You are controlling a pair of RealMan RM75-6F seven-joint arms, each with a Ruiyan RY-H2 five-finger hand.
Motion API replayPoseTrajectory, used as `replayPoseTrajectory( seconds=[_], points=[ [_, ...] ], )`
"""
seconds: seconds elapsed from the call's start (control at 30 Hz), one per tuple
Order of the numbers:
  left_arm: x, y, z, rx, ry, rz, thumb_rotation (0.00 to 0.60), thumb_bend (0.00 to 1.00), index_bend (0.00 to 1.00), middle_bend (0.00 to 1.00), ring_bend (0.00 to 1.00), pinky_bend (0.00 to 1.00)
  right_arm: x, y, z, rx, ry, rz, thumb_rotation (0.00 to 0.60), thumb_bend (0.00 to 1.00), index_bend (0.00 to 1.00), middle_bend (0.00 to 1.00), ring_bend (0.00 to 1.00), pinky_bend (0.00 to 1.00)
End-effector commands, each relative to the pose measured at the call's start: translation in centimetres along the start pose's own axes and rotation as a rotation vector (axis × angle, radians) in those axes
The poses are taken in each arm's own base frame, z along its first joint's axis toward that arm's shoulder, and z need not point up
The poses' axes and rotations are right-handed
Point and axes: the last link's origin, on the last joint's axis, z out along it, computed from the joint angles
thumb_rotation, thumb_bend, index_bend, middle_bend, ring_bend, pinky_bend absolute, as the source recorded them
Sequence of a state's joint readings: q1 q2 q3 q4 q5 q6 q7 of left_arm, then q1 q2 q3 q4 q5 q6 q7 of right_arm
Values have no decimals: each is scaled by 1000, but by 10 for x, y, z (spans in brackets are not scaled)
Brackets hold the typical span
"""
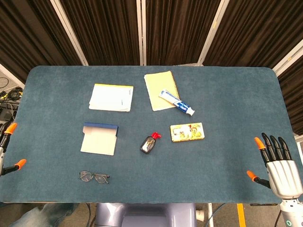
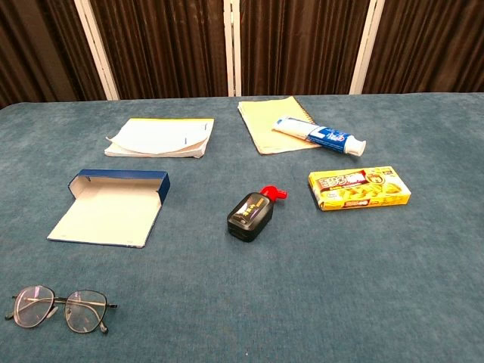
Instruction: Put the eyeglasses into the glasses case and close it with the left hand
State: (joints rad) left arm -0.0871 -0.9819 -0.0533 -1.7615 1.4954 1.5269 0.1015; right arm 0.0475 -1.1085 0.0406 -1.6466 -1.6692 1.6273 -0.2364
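Eyeglasses, thin dark wire frame, round lenses (image 2: 59, 308), lie flat on blue felt table (image 1: 227, 104), near front edge, just in front of glasses case. Blue flat glasses case with pale lining (image 2: 110, 208) lies open, lid flipped back. Left of case, at table edge: left hand (image 1: 8, 147), black fingers with orange fingertips and part of silver palm showing, holding nothing visible; grasp state unclear. Far right of case: right hand (image 1: 278, 166), silver palm, black fingers spread, released, empty. Right of case: black ink bottle with red cap (image 2: 253, 212).
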Motion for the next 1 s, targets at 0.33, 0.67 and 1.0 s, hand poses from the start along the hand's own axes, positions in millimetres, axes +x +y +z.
replayPoseTrajectory(
  seconds=[0.33,0.67,1.0],
  points=[
    [-17,17,2,-46,-71,-24,600,0,0,0,0,0,1,2,1,-9,-3,9,600,0,0,0,0,0],
    [-75,96,10,-185,-292,-51,600,92,349,0,0,0,2,4,1,0,-18,30,600,0,0,0,0,0],
    [-122,140,8,-196,-406,-11,600,334,478,0,0,0,2,8,1,-6,-28,50,600,0,0,0,0,0]
  ],
)
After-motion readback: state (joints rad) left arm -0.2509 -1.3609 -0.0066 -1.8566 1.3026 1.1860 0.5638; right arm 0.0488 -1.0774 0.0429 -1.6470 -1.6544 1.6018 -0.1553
